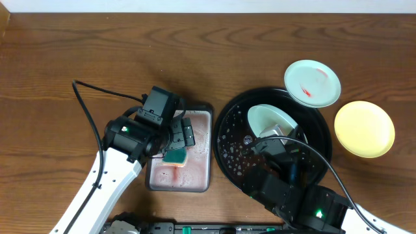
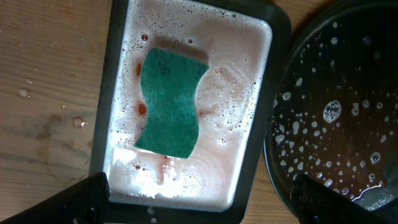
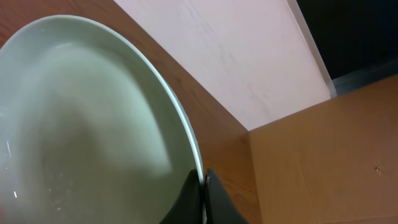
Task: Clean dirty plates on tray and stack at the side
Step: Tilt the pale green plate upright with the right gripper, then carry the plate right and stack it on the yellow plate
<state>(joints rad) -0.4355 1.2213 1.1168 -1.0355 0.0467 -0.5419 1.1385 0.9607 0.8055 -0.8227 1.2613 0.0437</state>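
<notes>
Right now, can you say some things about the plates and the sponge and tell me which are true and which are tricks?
1. The teal sponge lies in the grey tray. True.
2. The yellow plate sits inside the black tray. False: it rests on the table beside that tray.
3. The right end effector pinches the rim of a mint plate. True.
4. The left end effector grips the sponge. False: it is open above the sponge.
5. The far white plate has a red smear. True.
</notes>
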